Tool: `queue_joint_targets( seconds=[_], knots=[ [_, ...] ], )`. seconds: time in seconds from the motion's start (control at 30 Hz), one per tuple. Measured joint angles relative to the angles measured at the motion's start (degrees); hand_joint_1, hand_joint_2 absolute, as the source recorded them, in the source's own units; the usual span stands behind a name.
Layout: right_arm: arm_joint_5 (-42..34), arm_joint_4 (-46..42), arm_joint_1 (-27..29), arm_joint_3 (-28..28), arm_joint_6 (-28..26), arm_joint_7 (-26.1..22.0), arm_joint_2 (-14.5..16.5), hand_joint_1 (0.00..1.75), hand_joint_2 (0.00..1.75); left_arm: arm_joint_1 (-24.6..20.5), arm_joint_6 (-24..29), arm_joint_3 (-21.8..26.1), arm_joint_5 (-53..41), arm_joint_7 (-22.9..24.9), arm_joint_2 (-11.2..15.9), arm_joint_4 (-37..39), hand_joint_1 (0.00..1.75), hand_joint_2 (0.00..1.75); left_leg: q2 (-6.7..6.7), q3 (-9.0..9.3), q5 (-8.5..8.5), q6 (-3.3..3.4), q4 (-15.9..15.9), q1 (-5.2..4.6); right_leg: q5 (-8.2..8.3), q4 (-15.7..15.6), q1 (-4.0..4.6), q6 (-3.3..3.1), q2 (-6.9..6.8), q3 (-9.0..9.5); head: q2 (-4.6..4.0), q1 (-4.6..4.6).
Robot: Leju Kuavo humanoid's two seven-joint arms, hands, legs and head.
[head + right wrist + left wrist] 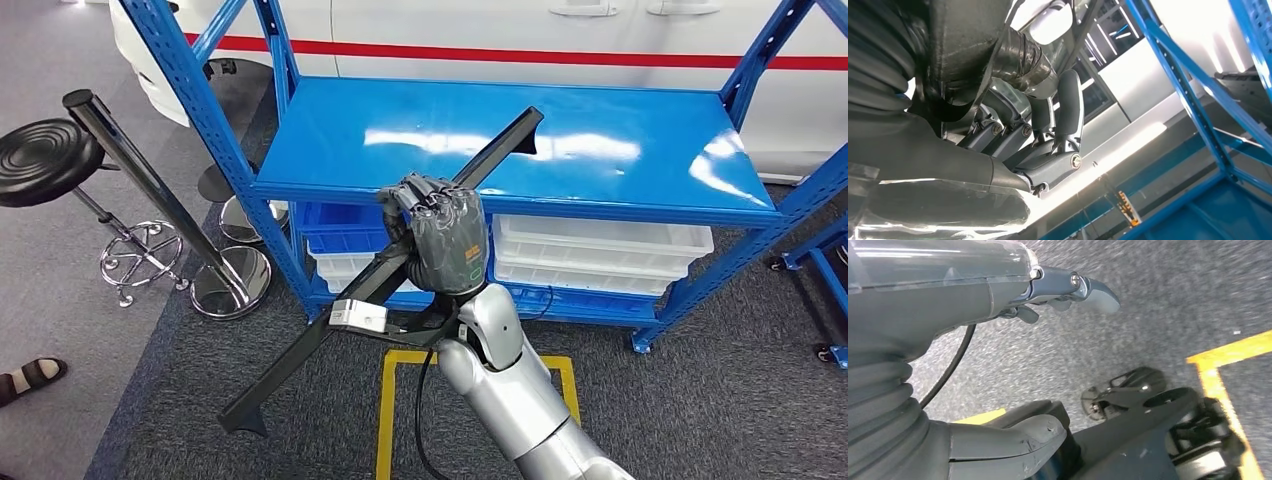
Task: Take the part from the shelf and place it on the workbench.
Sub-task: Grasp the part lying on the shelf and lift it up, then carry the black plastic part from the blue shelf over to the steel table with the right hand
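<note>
Gripping the long black trim part (395,265) near its middle, the right hand (440,235) holds it slanted in front of the blue shelf (520,140) — one end above the top board, the other low over the grey carpet (700,400). The wrapped fingers (1068,107) hide the contact area. The left hand (973,285) hangs over carpet — fingers apart, holding nothing.

No text or label is legible
</note>
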Motion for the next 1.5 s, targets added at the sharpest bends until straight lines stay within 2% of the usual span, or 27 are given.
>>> queue_joint_targets(
  seconds=[0.03,0.1,0.17,0.23,0.27,0.37,0.4,0.47,0.53,0.6,0.63,0.67,0.73,0.8,0.87,0.9,0.93,1.0,1.07,1.13,1.17,1.23,1.27,1.33,1.4,1.43,1.5],
  knots=[
    [0.0,0.0,0.01,-0.05,-0.01,-0.08,0.09,1.75,1.75,-0.08,0.01,-0.04,-0.03,0.02,0.01,0.0,0.0,1.75,-0.01,3.02,0.78,0.12,-3.57,0.03,0.48,0.35,-0.01,0.22,-0.01,-0.85,0.0,0.0],
    [-0.03,-0.01,-0.01,-0.25,-0.02,-0.31,0.4,1.75,1.75,-0.29,0.06,-0.13,-0.08,0.03,0.03,0.0,0.0,1.75,-0.07,8.87,-0.33,0.56,-11.82,-0.14,1.36,0.91,0.1,0.81,-0.02,-1.94,0.0,0.0],
    [0.04,0.01,-0.02,-0.45,-0.02,-0.6,0.78,1.75,1.75,-0.42,0.15,-0.2,-0.05,0.07,0.05,0.0,0.0,1.75,-0.16,10.87,-1.53,1.16,-15.67,-0.46,2.42,0.87,0.12,1.5,-0.08,-2.27,0.0,0.01],
    [0.4,0.07,0.04,-0.62,-0.02,-0.85,1.02,1.75,1.75,-0.4,0.21,-0.22,0.05,0.15,0.07,0.0,0.0,1.75,-0.04,9.98,-0.44,2.1,-15.92,-0.32,2.49,0.85,0.02,2.19,0.0,-2.72,0.0,0.02],
    [0.66,0.1,0.08,-0.72,-0.02,-0.95,1.08,1.75,1.75,-0.4,0.21,-0.22,0.14,0.17,0.09,0.0,0.0,1.75,0.09,9.41,0.3,2.68,-16.02,-0.21,1.07,1.72,-0.03,2.44,0.11,-3.26,0.0,0.02],
    [1.13,0.21,0.21,-0.93,-0.02,-1.06,1.11,1.75,1.75,-0.37,0.21,-0.22,0.31,0.14,0.16,0.0,0.0,1.75,0.31,6.97,2.53,3.67,-16.03,-0.21,-7.21,10.44,-0.17,2.88,0.33,-5.79,0.01,0.04],
    [1.16,0.28,0.25,-0.96,-0.02,-1.06,1.11,1.75,1.75,-0.33,0.2,-0.22,0.34,0.14,0.19,0.0,0.0,1.75,0.33,6.02,3.21,3.69,-15.93,-0.27,-8.73,13.92,-0.17,3.0,0.33,-6.31,0.01,0.04],
    [1.16,0.43,0.34,-0.99,-0.02,-1.17,1.14,1.75,1.75,-0.26,0.13,-0.22,0.48,0.11,0.21,0.0,0.0,1.75,0.38,4.11,4.4,3.56,-15.55,-0.35,-7.77,16.85,-0.16,3.03,0.34,-5.35,0.01,0.04],
    [1.12,0.47,0.36,-1.02,-0.02,-1.46,1.25,1.75,1.75,-0.25,-0.08,-0.22,0.68,0.03,0.22,0.0,0.0,1.75,0.38,2.33,5.4,3.28,-14.95,-0.39,-5.09,12.23,-0.11,2.61,0.36,-0.52,0.01,0.03],
    [1.16,0.39,0.28,-1.03,-0.02,-1.8,1.57,1.75,1.75,-0.24,-0.39,-0.22,0.93,-0.11,0.19,0.0,0.0,1.75,0.34,1.15,6.3,2.76,-14.46,-0.54,-5.55,4.23,0.18,2.02,0.39,5.33,0.01,0.01],
    [1.22,0.35,0.22,-1.03,-0.02,-1.92,1.72,1.75,1.75,-0.23,-0.54,-0.22,1.03,-0.2,0.17,0.0,0.0,1.75,0.35,0.92,6.78,2.43,-14.45,-0.57,-6.24,1.56,0.36,1.78,0.42,6.95,0.01,0.01],
    [1.29,0.32,0.18,-1.03,-0.02,-1.98,1.82,1.75,1.75,-0.23,-0.66,-0.22,1.1,-0.29,0.15,0.0,0.0,1.75,0.38,0.81,7.33,2.05,-14.62,-0.57,-6.57,0.27,0.55,1.57,0.45,7.46,0.01,-0.01],
    [1.4,0.32,0.13,-1.03,-0.02,-2.0,1.86,1.75,1.75,-0.21,-0.79,-0.22,1.14,-0.42,0.13,0.0,0.0,1.75,0.39,0.56,7.89,1.3,-14.97,-0.51,-5.47,-0.31,0.42,0.84,0.36,6.88,0.01,0.0],
    [1.46,0.34,0.14,-1.03,-0.02,-2.0,1.96,1.75,1.75,-0.15,-0.81,-0.22,1.15,-0.46,0.11,0.0,0.0,1.75,0.28,-0.53,4.68,0.69,-12.77,-0.44,-4.0,-0.74,0.11,-0.19,0.16,5.72,0.0,-0.01],
    [1.46,0.34,0.14,-1.03,-0.02,-2.0,2.09,1.75,1.75,-0.14,-0.81,-0.22,1.16,-0.47,0.11,0.0,0.0,1.75,0.23,-2.32,-1.37,0.22,-6.32,-0.3,-2.54,-0.76,0.11,-0.78,0.08,3.96,0.0,-0.02],
    [1.46,0.35,0.17,-1.03,-0.02,-2.0,2.13,1.75,1.75,-0.14,-0.81,-0.22,1.16,-0.48,0.11,0.0,0.0,1.75,0.24,-3.05,-3.45,0.02,-2.55,-0.27,-1.83,-0.71,0.16,-0.82,0.07,3.01,0.0,-0.02],
    [1.49,0.37,0.21,-1.03,-0.02,-2.0,2.14,1.75,1.75,-0.15,-0.82,-0.22,1.16,-0.48,0.11,0.0,0.0,1.75,0.24,-3.23,-3.99,-0.12,0.32,-0.24,-1.11,-0.61,0.21,-0.79,0.06,2.02,0.0,-0.02],
    [1.71,0.38,0.32,-1.03,-0.02,-2.01,2.15,1.75,1.75,-0.17,-0.9,-0.22,1.17,-0.49,0.11,0.0,0.0,1.75,0.24,-1.16,-1.48,-0.16,1.05,-0.22,0.22,-0.32,0.25,-0.59,0.06,0.03,0.0,-0.03],
    [2.06,0.33,0.42,-1.04,-0.02,-2.05,2.18,1.75,1.75,-0.32,-1.0,-0.23,1.14,-0.49,0.11,0.0,0.0,1.75,0.19,4.8,0.68,0.21,-5.84,-0.3,1.37,0.07,0.3,-0.24,0.11,-1.63,0.0,-0.03],
    [2.33,0.24,0.51,-1.08,-0.02,-2.08,2.21,1.75,1.75,-0.54,-1.08,-0.27,1.09,-0.46,0.11,0.0,0.0,1.75,0.11,10.46,-0.37,0.83,-14.17,-0.59,2.5,0.16,0.34,0.31,0.02,-2.45,0.01,-0.02],
    [2.38,0.21,0.54,-1.11,-0.02,-2.08,2.22,1.75,1.75,-0.62,-1.13,-0.3,1.09,-0.41,0.11,0.0,0.0,1.75,0.04,11.73,-0.91,1.15,-16.41,-0.81,3.15,-0.08,0.28,0.64,-0.06,-2.57,0.01,-0.03],
    [2.16,0.21,0.58,-1.16,-0.02,-2.03,2.2,1.75,1.75,-0.62,-1.23,-0.31,1.09,-0.26,0.08,0.01,0.0,1.75,0.1,11.49,0.13,1.81,-17.5,-0.81,4.3,-0.86,0.14,1.28,-0.09,-2.65,0.0,-0.03],
    [1.98,0.22,0.58,-1.18,-0.02,-1.97,2.17,1.75,1.75,-0.68,-1.29,-0.31,1.09,-0.2,0.05,0.01,0.0,1.75,0.19,11.11,0.96,2.27,-17.98,-0.67,3.93,-0.84,0.15,1.57,0.04,-2.92,-0.01,-0.02],
    [1.7,0.31,0.56,-1.24,-0.02,-1.7,2.09,1.75,1.75,-0.82,-1.39,-0.32,1.1,-0.12,-0.02,0.02,0.0,1.75,0.5,9.79,2.63,3.25,-18.67,-0.31,-0.21,2.54,0.14,2.05,0.35,-4.31,0.01,0.01],
    [1.41,0.54,0.61,-1.26,-0.02,-1.22,1.98,1.75,1.75,-0.85,-1.41,-0.33,1.17,-0.07,-0.03,0.02,0.0,1.75,0.6,7.94,3.86,3.62,-18.36,-0.39,-5.8,10.13,-0.08,2.46,0.48,-6.18,0.01,0.01],
    [1.15,0.73,0.65,-1.26,-0.02,-0.88,1.88,1.75,1.75,-0.8,-1.4,-0.33,1.32,-0.06,-0.03,0.02,0.0,1.75,0.64,7.03,4.38,3.52,-18.14,-0.38,-7.07,13.5,-0.23,2.7,0.48,-6.68,0.01,0.02],
    [0.44,1.21,0.66,-1.18,-0.01,-0.06,1.69,1.75,1.75,-0.71,-1.38,-0.32,1.79,-0.24,-0.02,0.02,0.0,1.75,0.68,5.21,5.25,3.22,-17.47,-0.26,-5.99,15.27,-0.59,3.11,0.47,-5.31,0.01,0.02]
  ],
)
